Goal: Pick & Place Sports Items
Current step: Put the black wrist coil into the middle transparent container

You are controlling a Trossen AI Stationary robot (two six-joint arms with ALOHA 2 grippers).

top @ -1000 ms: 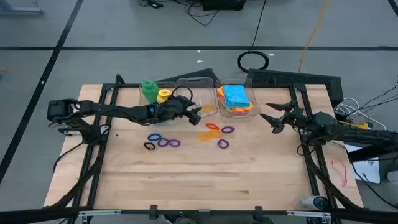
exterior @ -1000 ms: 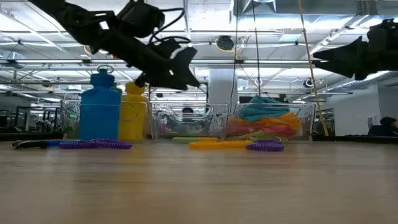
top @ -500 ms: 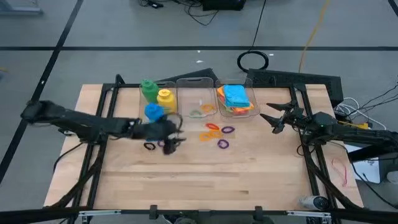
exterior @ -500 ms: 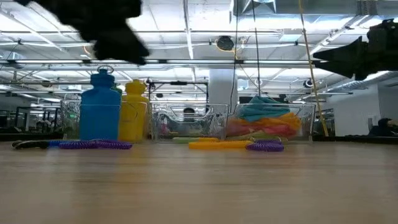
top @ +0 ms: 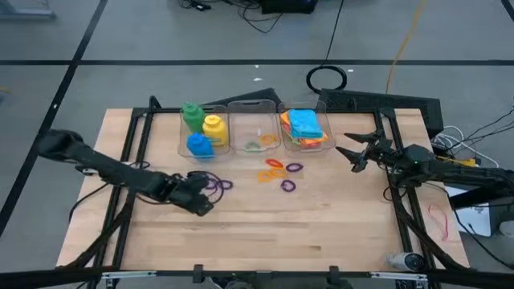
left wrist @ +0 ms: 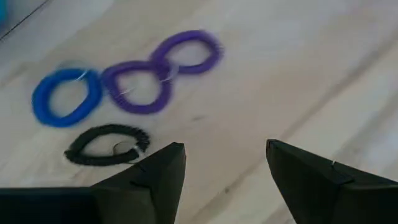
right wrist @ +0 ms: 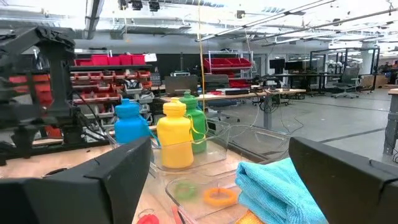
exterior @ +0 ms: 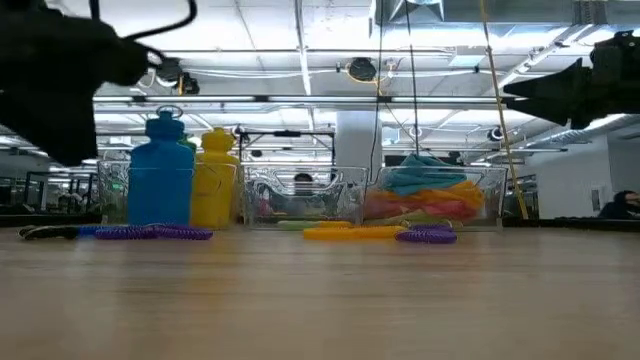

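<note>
The left gripper [top: 201, 207] is held low over the wooden table [top: 265, 233], its fingers parted to a moderate gap with nothing between them. Just ahead of it lie a black ring [left wrist: 106, 144], a blue ring [left wrist: 66, 97] and two purple rings [left wrist: 160, 71], crowded so closely that some touch. A likely fault: two rings could be pinched at once, or one nudged aside, because so little space separates them. A thin ring lying flat could also slip from under the fingertips.

The right gripper [top: 352, 154] waits near the table's right edge, spread wide and empty.

Three clear bins [top: 250, 106] stand in a row at the back. The blue bottle [top: 199, 145], yellow bottle [top: 213, 128] and green bottle [top: 191, 115] are seen in the left one, a few rings in the middle one, and the folded cloths [top: 303, 124] in the right one. More orange and purple rings [top: 279, 171] lie loose in front. Nothing blocks the path to the bins.
</note>
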